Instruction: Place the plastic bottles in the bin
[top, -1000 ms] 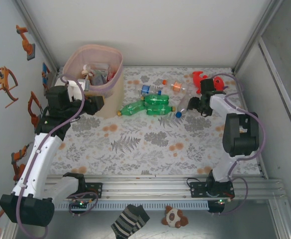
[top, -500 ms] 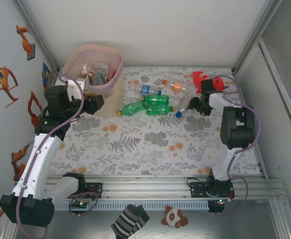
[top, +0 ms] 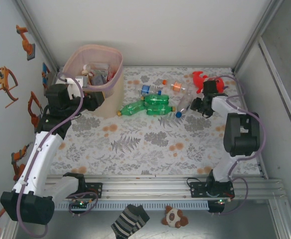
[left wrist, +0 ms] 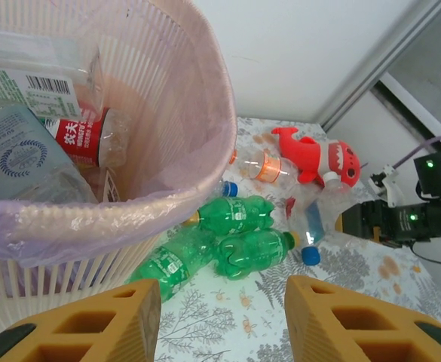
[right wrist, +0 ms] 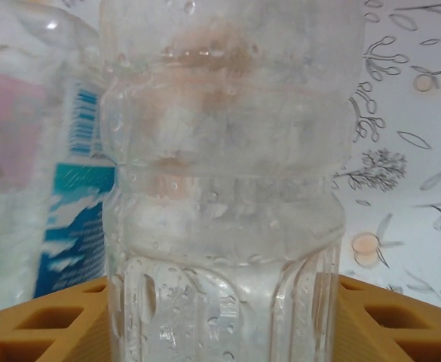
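The bin point(left wrist: 205, 128) is pale pink, green bottles point(top: 157, 103), several clear bottles point(right wrist: 220, 188), toy point(left wrist: 322, 154) red, tablecloth point(top: 145, 144) grey-fern-and-orange-flower patterned.

This is a robotics lab test cell rather than a home. The worktop point(top: 145, 149) is boxed in by plain white panels point(top: 150, 30) set in aluminium framing point(top: 247, 47). Along the worktop's near edge, an extruded rail point(top: 150, 188) carries two white robot arms point(top: 41, 149) with loose cabling. Left of the worktop, wall stickers point(top: 5, 82) seem to picture robot arms. Plastic bottles point(top: 157, 103) lie strewn on the worktop's flowered cloth.
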`<state>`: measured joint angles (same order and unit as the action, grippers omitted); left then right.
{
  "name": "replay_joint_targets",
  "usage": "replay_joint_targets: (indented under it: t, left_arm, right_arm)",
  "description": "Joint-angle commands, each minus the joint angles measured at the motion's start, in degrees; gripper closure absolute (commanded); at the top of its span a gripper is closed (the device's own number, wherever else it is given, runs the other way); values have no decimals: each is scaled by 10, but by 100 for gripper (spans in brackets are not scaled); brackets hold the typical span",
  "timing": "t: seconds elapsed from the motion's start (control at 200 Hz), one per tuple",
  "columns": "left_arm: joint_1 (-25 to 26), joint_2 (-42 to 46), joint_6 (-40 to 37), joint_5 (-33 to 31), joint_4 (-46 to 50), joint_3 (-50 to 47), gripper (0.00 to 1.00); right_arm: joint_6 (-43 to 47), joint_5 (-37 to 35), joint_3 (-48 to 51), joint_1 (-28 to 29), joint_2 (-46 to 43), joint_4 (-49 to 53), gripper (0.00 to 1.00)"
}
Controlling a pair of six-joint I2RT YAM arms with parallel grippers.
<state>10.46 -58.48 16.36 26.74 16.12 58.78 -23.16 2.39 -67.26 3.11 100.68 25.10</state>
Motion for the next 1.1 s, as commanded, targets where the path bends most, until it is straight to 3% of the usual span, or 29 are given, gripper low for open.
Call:
replay_joint_targets:
  t: [0.0,0.17,0.536,1.092]
  left_arm:
    - [4,2,42,20,-45,3,53]
    - [21,-6,77,44,-79,9,46]
    - [111,-39,108,49,-178,12,35]
    - [263,-142,106,175,-357,85,23]
  right_arm:
    - [12,6,25,-4,-66,5,43]
    - [41,70,71,-1,-168,-11,49]
    - [109,323,79,47,-317,-79,48]
    - [85,466,80,162,-428,-267,49]
